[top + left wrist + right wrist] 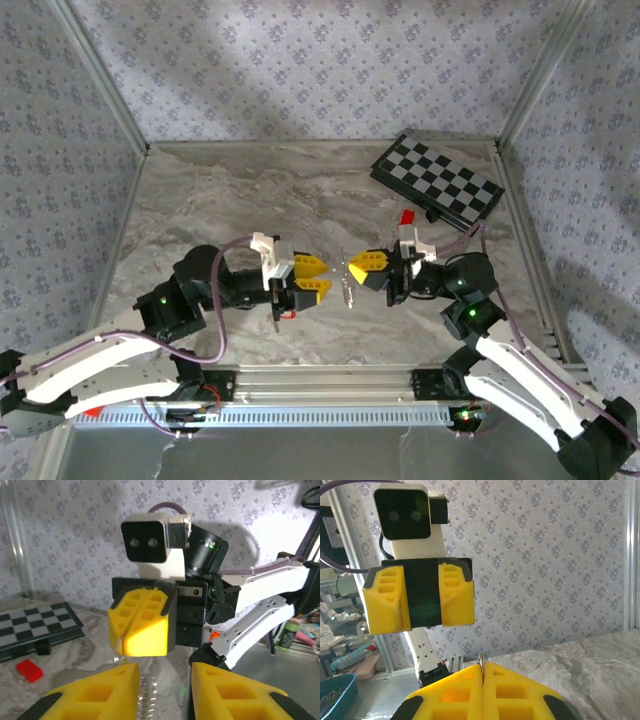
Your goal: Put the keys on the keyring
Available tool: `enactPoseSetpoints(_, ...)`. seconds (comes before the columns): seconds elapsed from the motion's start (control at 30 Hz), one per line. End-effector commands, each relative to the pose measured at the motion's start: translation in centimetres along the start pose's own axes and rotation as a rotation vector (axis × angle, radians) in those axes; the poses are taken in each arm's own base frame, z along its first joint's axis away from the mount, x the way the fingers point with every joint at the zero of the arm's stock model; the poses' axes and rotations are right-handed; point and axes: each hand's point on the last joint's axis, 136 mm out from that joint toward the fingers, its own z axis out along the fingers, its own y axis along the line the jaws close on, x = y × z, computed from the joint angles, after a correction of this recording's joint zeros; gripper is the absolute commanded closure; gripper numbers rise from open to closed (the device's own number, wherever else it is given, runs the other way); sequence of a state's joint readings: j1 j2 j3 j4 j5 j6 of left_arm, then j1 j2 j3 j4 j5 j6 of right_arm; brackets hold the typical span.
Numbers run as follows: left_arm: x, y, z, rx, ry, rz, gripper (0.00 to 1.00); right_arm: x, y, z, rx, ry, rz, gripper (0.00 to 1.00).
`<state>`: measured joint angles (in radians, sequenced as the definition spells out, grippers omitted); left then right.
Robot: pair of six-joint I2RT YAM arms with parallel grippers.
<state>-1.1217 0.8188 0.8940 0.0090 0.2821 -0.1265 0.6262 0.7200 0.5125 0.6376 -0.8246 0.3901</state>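
My right gripper (352, 268) is shut on a thin metal keyring (481, 660), whose edge pokes out between its yellow fingertips (465, 680). In the left wrist view the ring (117, 652) shows at the lower left corner of those shut fingers (145, 630), and silver keys (145, 695) dangle beneath it. From above, the keys (348, 292) sit in the gap between the two grippers. My left gripper (322, 276) faces the right one at close range and is open, its jaws standing just short of the keys with nothing held (162, 692).
A folded chessboard (437, 180) lies at the back right, with a small red block (407, 216) just in front of it. Patterned walls enclose the marble tabletop (250, 200). Both arms reach in from the near edge.
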Motion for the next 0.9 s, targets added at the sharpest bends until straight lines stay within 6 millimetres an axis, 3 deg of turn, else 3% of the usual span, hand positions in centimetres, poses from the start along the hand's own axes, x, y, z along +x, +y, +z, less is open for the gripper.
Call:
enactPoseSetpoints(0.0, 0.0, 0.6, 0.0, -0.039, 0.024, 0.061, 0.67, -2.7, 2.1, 0.4, -0.098, -0.05, -0.07, 1.0)
enactPoseSetpoints(0.23, 0.6, 0.3, 0.8, -0.008, 0.063, 0.097, 0.72, -3.0, 2.6, 0.9, -0.143, -0.051, -0.084, 1.0)
enactPoseSetpoints(0.5, 1.5, -0.8, 1.7, 0.079, 0.091, 0.087, 0.8, -2.6, 1.9, 1.3, -0.113, -0.037, -0.09, 1.0)
enactPoseSetpoints(0.87, 1.9, -2.1, 2.0, 0.158, 0.099, 0.047, 0.77, -1.9, 0.8, 1.2, -0.049, -0.036, -0.087, 1.0)
